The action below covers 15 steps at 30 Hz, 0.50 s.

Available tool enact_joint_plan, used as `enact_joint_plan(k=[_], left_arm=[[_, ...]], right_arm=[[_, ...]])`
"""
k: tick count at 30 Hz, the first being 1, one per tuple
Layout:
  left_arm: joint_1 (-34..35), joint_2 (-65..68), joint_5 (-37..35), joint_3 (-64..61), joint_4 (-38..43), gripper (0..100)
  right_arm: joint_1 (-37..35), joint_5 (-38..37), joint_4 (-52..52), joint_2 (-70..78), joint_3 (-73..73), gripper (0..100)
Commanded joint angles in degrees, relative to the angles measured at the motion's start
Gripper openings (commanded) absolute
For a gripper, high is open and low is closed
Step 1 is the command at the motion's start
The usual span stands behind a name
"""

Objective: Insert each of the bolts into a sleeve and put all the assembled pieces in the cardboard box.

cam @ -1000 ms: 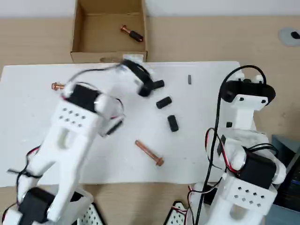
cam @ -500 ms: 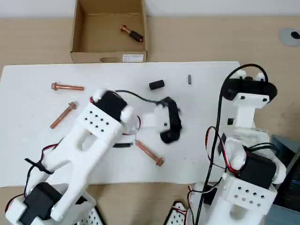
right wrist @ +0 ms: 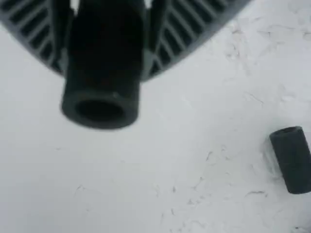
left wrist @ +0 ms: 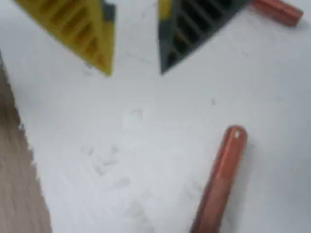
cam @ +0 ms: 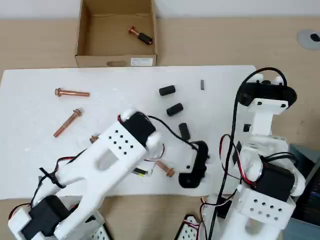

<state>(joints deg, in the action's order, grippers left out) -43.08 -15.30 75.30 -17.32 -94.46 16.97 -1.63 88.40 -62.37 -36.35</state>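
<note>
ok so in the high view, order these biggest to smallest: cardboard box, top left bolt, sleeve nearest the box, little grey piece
1. cardboard box
2. top left bolt
3. sleeve nearest the box
4. little grey piece
No ties; each looks clearly smaller than the one before.

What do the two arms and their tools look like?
The left arm and right arm are white shells with black motor blocks and rows of small round holes; black cables and red wires loop along them. The left tool has ribbed fingers, one yellow, one dark. The right tool has dark grey ribbed fingers.
</note>
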Motion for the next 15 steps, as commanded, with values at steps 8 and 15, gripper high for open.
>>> enact_joint_plan(k=[8, 15], left_arm=[[1.0, 11.6, 0.2, 5.4, 7.6, 14], [1.0, 20.2, 0.2, 11.8, 7.6, 14]], right_arm=[[0.8, 0.3, -1.4, -0.7, 0.0, 1.0], [0.7, 0.3, -1.4, -0.7, 0.0, 1.0]])
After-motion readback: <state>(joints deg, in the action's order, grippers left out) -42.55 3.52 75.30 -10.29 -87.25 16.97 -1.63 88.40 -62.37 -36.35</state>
